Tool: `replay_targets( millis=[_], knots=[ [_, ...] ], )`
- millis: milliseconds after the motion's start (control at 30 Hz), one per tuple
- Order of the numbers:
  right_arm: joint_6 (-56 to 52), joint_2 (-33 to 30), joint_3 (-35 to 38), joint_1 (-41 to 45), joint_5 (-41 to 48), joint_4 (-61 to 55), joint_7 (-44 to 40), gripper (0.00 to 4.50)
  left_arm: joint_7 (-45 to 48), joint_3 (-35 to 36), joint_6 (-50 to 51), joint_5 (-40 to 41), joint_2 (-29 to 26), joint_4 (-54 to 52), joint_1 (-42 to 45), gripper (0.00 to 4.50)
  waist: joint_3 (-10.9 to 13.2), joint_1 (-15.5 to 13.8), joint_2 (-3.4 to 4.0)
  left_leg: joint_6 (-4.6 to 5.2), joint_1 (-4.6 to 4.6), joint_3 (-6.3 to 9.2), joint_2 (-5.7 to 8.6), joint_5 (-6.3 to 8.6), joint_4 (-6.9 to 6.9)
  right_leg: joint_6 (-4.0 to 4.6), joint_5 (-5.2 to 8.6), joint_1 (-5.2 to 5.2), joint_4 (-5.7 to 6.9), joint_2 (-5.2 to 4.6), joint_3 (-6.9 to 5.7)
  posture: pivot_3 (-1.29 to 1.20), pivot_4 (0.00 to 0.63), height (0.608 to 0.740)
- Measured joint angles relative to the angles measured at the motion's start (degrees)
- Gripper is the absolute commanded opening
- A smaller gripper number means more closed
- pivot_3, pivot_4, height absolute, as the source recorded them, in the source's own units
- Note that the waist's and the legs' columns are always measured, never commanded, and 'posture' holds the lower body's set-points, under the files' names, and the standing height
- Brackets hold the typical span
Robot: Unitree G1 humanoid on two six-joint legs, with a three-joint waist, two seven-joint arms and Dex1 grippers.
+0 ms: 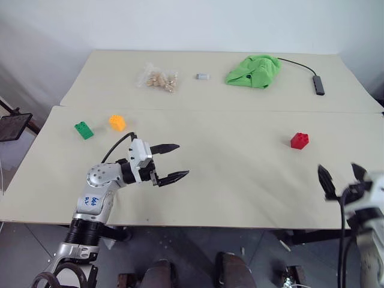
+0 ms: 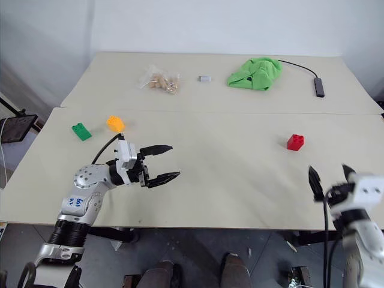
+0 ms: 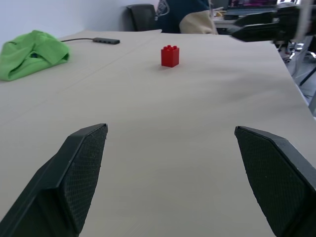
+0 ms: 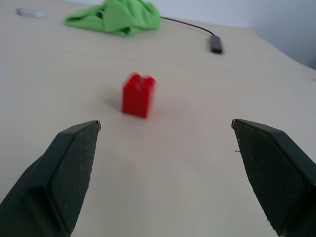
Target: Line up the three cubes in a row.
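Three studded cubes lie apart on the near table. The green cube and the orange-yellow cube sit close together at the left. The red cube stands alone at the right, also in the wrist views. My left gripper hovers open over the table, below and right of the orange-yellow cube, pointing right and holding nothing. My right gripper stands open near the front right edge, short of the red cube, empty.
On the far table lie a clear bag of small items, a small grey block, a crumpled green cloth and a dark adapter with its cable. A seam separates the two tables.
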State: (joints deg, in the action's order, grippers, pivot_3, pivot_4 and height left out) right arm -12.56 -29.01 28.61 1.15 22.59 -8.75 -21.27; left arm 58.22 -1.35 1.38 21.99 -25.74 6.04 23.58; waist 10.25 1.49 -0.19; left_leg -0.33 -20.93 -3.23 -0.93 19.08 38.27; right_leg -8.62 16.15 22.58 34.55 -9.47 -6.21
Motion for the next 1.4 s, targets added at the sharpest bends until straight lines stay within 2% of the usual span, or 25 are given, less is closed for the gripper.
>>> replay_targets(
  millis=[133,233,367,500,600,833,867,933,967,1067,1167,1233,1300,1400],
  knots=[
    [-7.1,-2.3,-2.8,9.9,-0.8,3.8,2.4,4.5,0.1,0.2,-0.5,-0.3,0.2,0.8,-0.6,4.36,0.0,-0.7,0.0,0.0,-0.13,0.12,0.0,0.0,-0.01,-0.01,0.0,0.03,-0.04,0.01,-0.15,0.0,0.15,0.74],
    [-10.1,-2.3,-6.9,17.6,-4.6,11.0,6.4,4.5,0.0,0.2,-0.9,-0.7,0.3,1.2,-0.8,4.36,0.0,-1.5,0.0,0.03,-0.27,0.09,0.03,0.01,0.14,-0.03,-0.02,0.03,-0.15,0.0,-0.13,0.0,0.15,0.74],
    [-8.5,-2.3,-10.7,25.0,-9.9,21.3,9.8,4.5,-0.2,0.1,-1.1,-1.2,0.8,1.1,-1.0,4.36,0.0,-1.6,0.0,0.06,-0.31,0.1,0.03,0.03,0.21,-0.05,-0.03,0.03,-0.15,0.0,-0.14,0.0,0.15,0.74],
    [-5.9,-2.2,-10.9,26.9,-12.4,28.2,12.0,4.5,-1.0,0.1,-1.2,-1.7,0.9,-0.7,-2.5,4.36,0.0,-1.4,0.0,0.06,-0.31,0.09,0.01,0.03,0.13,-0.06,-0.03,0.04,-0.16,0.0,-0.17,0.0,0.15,0.74],
    [-6.0,-1.4,-10.8,27.1,-12.2,29.9,12.1,3.94,-1.4,0.2,-0.7,-1.7,0.7,-2.9,-4.1,4.5,0.0,-1.3,0.0,0.06,-0.28,0.09,0.0,0.03,0.13,-0.06,-0.03,0.04,-0.14,0.0,-0.17,0.0,0.15,0.74],
    [-6.7,0.5,-10.8,26.9,-10.7,29.2,9.9,1.61,-2.3,0.3,0.3,-1.7,-0.1,-3.6,-4.5,4.5,0.0,-1.2,0.01,0.06,-0.29,0.08,0.0,0.03,0.15,-0.06,-0.03,0.04,-0.14,0.0,-0.15,0.0,0.15,0.74],
    [-7.5,0.5,-10.8,26.9,-10.1,28.5,8.8,1.49,-2.3,0.3,0.5,-1.7,-0.2,-3.6,-4.5,4.5,0.0,-1.2,0.01,0.06,-0.28,0.08,0.0,0.03,0.15,-0.06,-0.03,0.04,-0.14,0.0,-0.15,0.0,0.15,0.74],
    [-9.7,0.4,-11.2,27.3,-8.5,27.0,5.8,1.5,-2.3,0.3,0.6,-1.7,-0.7,-3.6,-4.6,4.5,0.0,-1.3,0.01,0.06,-0.29,0.08,0.0,0.03,0.16,-0.06,-0.03,0.04,-0.15,0.0,-0.15,0.0,0.15,0.74],
    [-11.9,-0.6,-12.7,28.0,-6.9,25.9,1.7,1.5,-2.3,0.5,0.6,-1.7,-1.2,-3.6,-4.7,4.5,0.0,-1.2,0.03,0.06,-0.3,0.08,0.0,0.03,0.19,-0.06,-0.03,0.04,-0.14,0.0,-0.14,0.0,0.15,0.74],
    [-15.5,-5.5,-19.2,30.8,-1.1,18.9,-16.1,1.5,-2.0,1.4,0.7,-1.6,-2.6,-3.6,-4.7,4.5,0.2,-0.9,0.28,0.07,-0.27,0.06,-0.01,0.04,0.13,-0.06,-0.03,0.08,-0.15,0.01,-0.11,0.0,0.15,0.74],
    [-10.6,-11.3,-27.2,32.5,1.0,12.5,-37.0,1.5,-1.4,1.8,0.7,-1.5,-3.7,-3.5,-5.6,4.5,0.1,-1.2,0.19,0.04,-0.24,0.11,-0.03,0.06,0.02,-0.06,-0.03,0.08,-0.16,0.04,-0.21,0.0,0.15,0.74],
    [-3.1,-12.8,-34.0,33.5,-2.6,15.1,-46.6,1.5,-1.2,2.8,0.8,-1.4,-4.4,-3.3,-7.0,4.5,0.1,-1.2,0.02,0.06,-0.26,0.09,-0.01,0.08,0.06,-0.08,-0.04,0.03,-0.28,0.04,-0.22,0.0,0.15,0.74],
    [3.4,-11.9,-39.4,34.3,-7.1,21.9,-51.8,1.5,-1.1,3.6,1.1,-1.2,-4.6,-3.3,-8.5,4.5,0.1,-1.5,-0.02,0.13,-0.35,0.09,0.02,0.11,0.23,-0.13,-0.07,-0.03,-0.43,0.02,-0.23,0.0,0.15,0.74],
    [10.0,-8.9,-41.2,36.2,-9.2,30.2,-55.1,1.5,-1.4,4.4,1.3,-1.0,-4.7,-3.3,-9.6,4.5,0.1,-1.3,-0.03,0.15,-0.41,0.09,0.0,0.13,0.39,-0.14,-0.08,-0.04,-0.43,0.02,-0.24,0.0,0.15,0.74]
  ],
)
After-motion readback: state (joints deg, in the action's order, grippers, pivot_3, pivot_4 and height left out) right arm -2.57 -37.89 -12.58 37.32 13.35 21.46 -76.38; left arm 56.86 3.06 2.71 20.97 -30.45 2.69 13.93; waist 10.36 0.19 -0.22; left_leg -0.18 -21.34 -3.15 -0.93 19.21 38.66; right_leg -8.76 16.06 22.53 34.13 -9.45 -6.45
